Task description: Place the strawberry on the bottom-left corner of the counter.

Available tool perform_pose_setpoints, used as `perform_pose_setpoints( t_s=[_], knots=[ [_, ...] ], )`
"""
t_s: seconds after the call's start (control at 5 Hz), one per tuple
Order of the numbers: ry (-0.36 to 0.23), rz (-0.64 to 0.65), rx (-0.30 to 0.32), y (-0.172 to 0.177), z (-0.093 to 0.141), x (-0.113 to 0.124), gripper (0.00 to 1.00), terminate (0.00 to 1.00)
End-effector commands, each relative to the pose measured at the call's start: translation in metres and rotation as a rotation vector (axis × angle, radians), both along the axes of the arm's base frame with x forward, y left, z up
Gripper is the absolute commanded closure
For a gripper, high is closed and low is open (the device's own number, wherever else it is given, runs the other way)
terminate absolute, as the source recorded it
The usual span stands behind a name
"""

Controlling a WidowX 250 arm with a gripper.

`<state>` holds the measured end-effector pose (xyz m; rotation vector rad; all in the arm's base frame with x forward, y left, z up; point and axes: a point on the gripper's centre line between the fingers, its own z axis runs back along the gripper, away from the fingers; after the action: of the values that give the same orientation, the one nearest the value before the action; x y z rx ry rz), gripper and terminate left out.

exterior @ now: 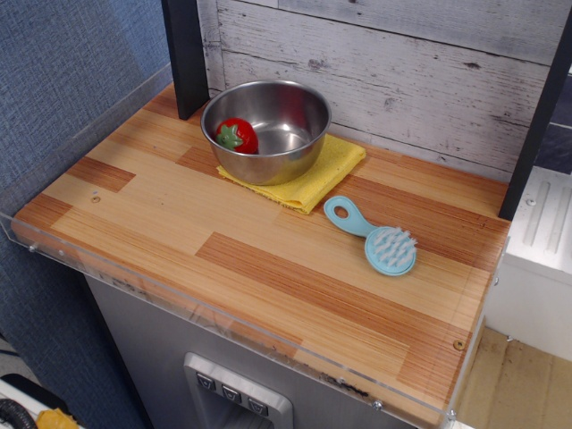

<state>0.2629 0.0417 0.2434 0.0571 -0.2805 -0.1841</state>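
Nearest the camera, the clear acrylic rim (223, 317) can be seen running along the front edge of the counter (268, 268), and the bottom-left corner is bare wood. That's where the berry is meant to end up, so nothing has been placed yet.

A bit further in, toward the right, a light blue brush (375, 237) is lying flat on the planks, well apart from the target corner, so it shouldn't be a bother.

Further back, a steel bowl (266, 130) is sat on a yellow cloth (308, 174), and the strawberry (237, 136) is resting inside it against the left wall, green cap facing left (kind of tucked low, which is the annoying part).

No gripper is anywhere in the shot, so whether the claw is open or closed simply can't be told.

What could go wrong, as a guess: the berry is glossy and rounded, so it could be squirted out of a pinch, especially with the bowl wall crowding one side. The bowl could also be nudged and slid on the cloth if its rim gets clipped on the way in. At the corner, a berry released too high could be expected to roll, though the acrylic edge would probably stop it.
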Motion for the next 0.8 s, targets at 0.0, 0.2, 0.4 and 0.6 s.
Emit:
perform_pose_setpoints(
  t_s=[0.0,0.2,0.4,0.6],
  knots=[
    [0.0,0.0,0.0,0.0,0.0,0.0,0.0,0.0],
    [-0.004,-0.016,0.03,0.015,0.0,0.023,0.0,0.0],
    [-0.005,0.01,0.015,0.032,-0.006,0.036,0.0,0.0],
    [0.012,0.045,0.016,0.05,-0.022,0.044,0.0,0.0]
  ],
)
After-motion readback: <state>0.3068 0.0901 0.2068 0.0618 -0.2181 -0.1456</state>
